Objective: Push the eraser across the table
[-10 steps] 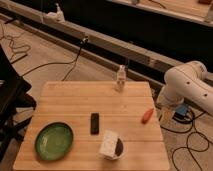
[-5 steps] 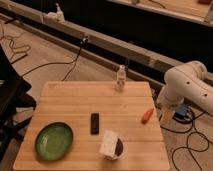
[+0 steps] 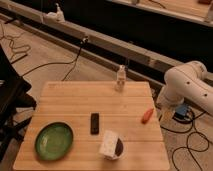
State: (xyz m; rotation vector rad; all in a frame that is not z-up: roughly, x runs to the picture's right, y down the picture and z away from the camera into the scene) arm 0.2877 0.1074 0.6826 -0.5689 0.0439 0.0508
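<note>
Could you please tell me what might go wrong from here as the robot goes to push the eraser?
1. The gripper hangs off the table's right edge, and the orange item lies between it and the eraser; a straight reach could knock it.
2. The white block sits close to the eraser's near right; the arm might clip it.
3. A leftward push may run the eraser into the plate.

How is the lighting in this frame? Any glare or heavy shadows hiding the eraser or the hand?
Camera view: warm, even light on the table, no glare; the dark eraser contrasts well with the wood and casts little shadow; the hand sits low off the table's right edge, below the white arm, in dimmer light; the background is dark.
</note>
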